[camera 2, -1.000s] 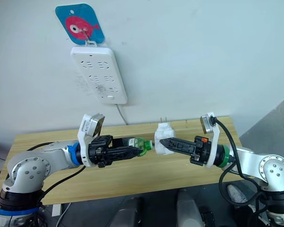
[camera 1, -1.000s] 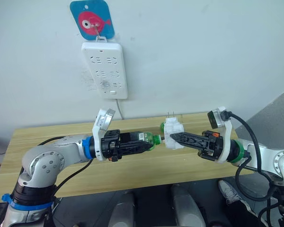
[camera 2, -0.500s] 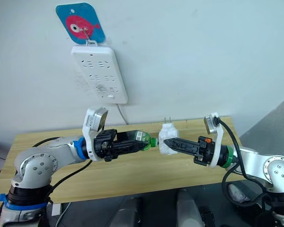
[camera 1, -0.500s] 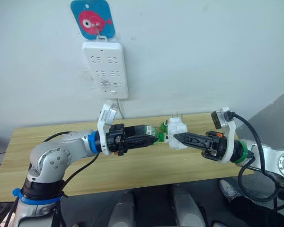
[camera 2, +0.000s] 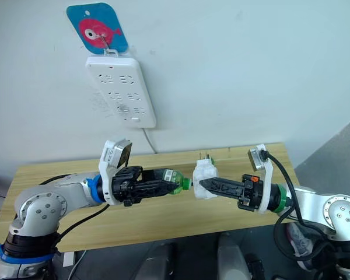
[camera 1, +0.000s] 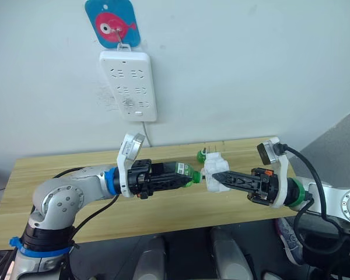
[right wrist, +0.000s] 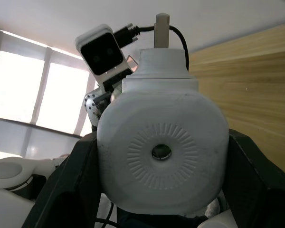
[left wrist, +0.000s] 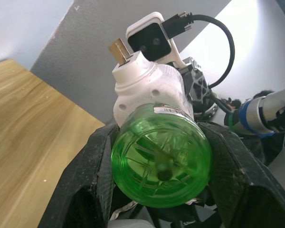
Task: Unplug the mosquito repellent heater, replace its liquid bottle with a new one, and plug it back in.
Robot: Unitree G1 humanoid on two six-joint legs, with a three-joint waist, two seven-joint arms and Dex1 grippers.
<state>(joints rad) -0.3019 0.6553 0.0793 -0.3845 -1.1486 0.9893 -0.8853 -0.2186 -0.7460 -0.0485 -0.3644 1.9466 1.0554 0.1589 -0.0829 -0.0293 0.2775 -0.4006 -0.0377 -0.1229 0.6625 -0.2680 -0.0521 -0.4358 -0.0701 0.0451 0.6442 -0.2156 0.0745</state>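
Pale wood, a long table (camera 1: 58, 169), is lying under our arms, and the long white plastic power strip (camera 1: 128, 86) is hanging on the wall with no plug in it. We are holding the heater and one bottle in the air above the table. Our right gripper (camera 1: 217, 177) is clamping the small white rounded plastic heater (camera 1: 216, 170), prongs up; our left gripper (camera 1: 184, 177) is clamping the translucent green plastic bottle (camera 1: 182, 171), its neck meeting the heater. Unplugging looks done; whether this bottle is going in or coming out we cannot tell, and plugging back in is waiting.

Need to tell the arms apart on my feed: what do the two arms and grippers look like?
Both are silver-grey arms with black two-finger grippers and white wrist camera mounts. The left gripper sits past a blue wrist ring; the right gripper past a green ring, with a thick black cable looping off its camera.
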